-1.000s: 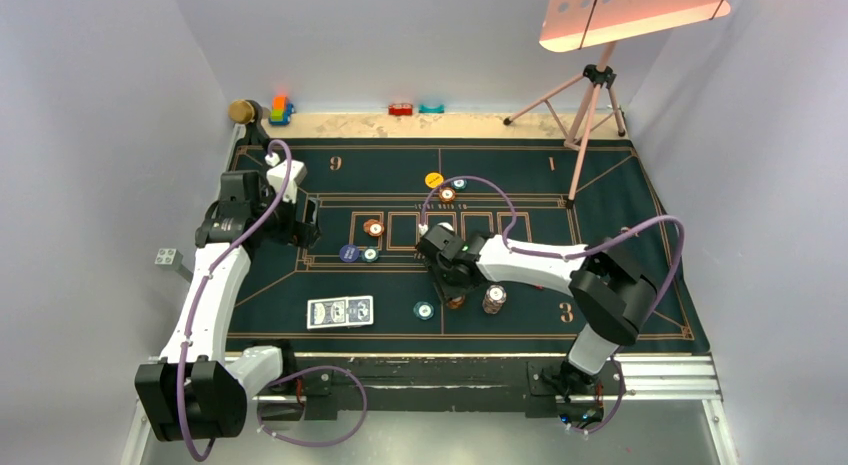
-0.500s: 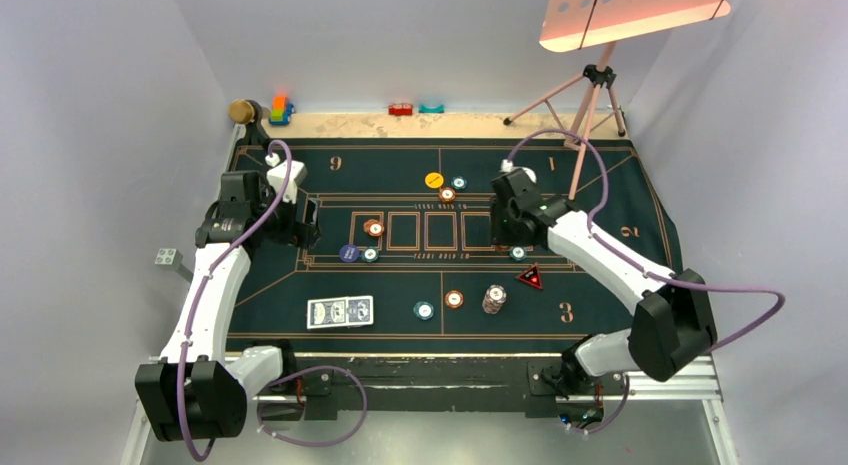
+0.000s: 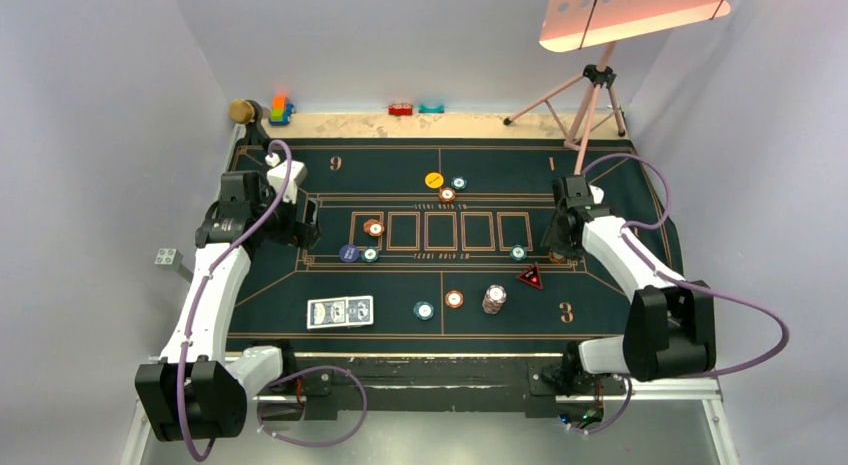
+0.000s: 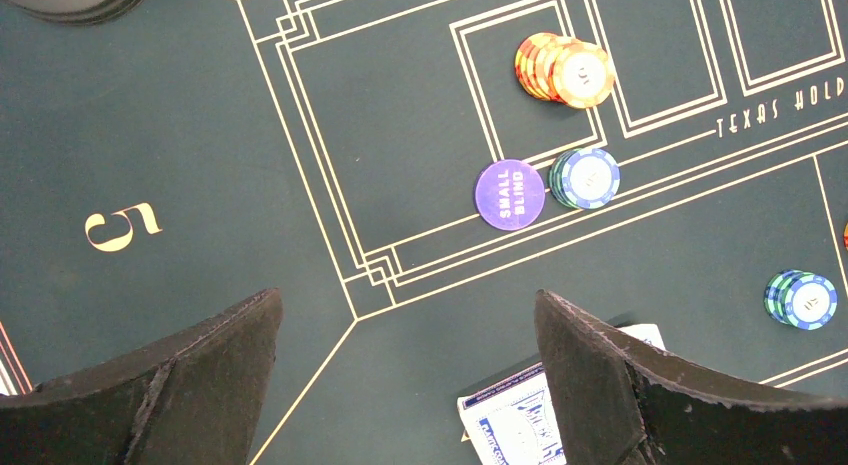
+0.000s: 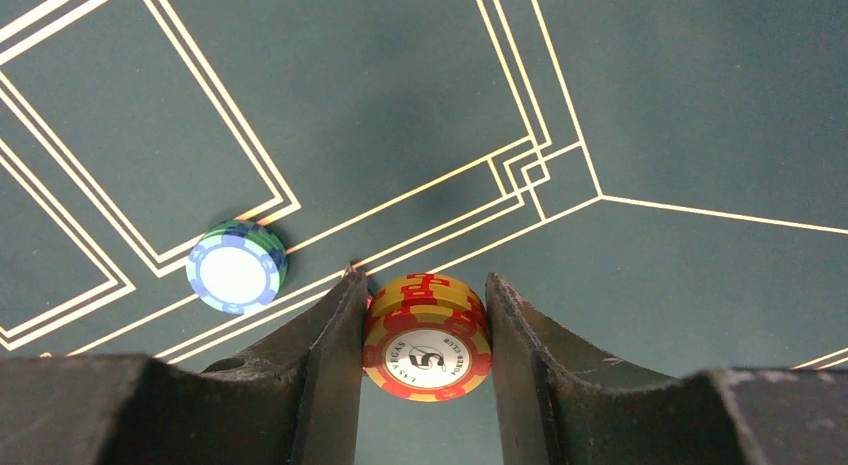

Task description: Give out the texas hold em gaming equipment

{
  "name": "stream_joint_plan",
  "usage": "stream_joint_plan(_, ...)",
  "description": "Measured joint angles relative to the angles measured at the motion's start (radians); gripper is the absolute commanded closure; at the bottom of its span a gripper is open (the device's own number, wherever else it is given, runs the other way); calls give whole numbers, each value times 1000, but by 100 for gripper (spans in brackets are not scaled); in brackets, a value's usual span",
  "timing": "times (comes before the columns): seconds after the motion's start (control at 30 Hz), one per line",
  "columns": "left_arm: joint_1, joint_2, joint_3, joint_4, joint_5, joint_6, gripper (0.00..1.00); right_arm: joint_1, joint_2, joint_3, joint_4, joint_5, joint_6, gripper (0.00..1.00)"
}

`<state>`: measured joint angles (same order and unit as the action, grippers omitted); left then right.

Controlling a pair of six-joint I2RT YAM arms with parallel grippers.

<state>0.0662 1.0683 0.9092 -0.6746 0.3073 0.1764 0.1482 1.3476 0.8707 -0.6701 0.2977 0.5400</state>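
Dark green felt mat (image 3: 620,295): printed hold 'em layout, equipment partly laid out; the right arm (image 3: 625,255) is stretched to the right side of the mat; the left arm (image 3: 215,285) is held over its left part.

Step in hand, as judged: delivery of chips to the right-hand seat.

Right gripper (image 5: 425,278): the fingers are clamped on a short orange chip stack (image 5: 428,343), just outside the right corner of the printed frame; whether the stack rests on the felt cannot be told.

Left gripper (image 4: 407,298): jaws spread wide, nothing held; the blue-backed cards (image 4: 515,420) lie nearer than it.

A teal chip stack (image 5: 236,268) lies just left of the held one; the red triangular marker (image 3: 530,277) lies nearer still.

Next move, as judged: the stack is to be set flat, the jaws parted, and the gripper raised straight so that nothing is toppled.

Against a second ago: the right gripper has been carried from near centre to the right; the left arm is unchanged.
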Motion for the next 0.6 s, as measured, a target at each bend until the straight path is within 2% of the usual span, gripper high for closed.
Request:
stream_joint_plan(0.2, 0, 0, -3, 0, 0, 0, 0, -18, 69, 0, 10, -5, 32, 82)
stream_joint_plan(0.43, 0, 0, -3, 0, 0, 0, 0, -18, 143, -27, 30, -13, 106, 65)
stream_joint_plan(0.47, 0, 0, -3, 0, 0, 0, 0, -18, 144, -34, 34, -16, 112, 60)
stream_joint_plan(0.6, 0, 0, -3, 0, 0, 0, 0, -18, 145, -55, 49, -23, 138, 30)
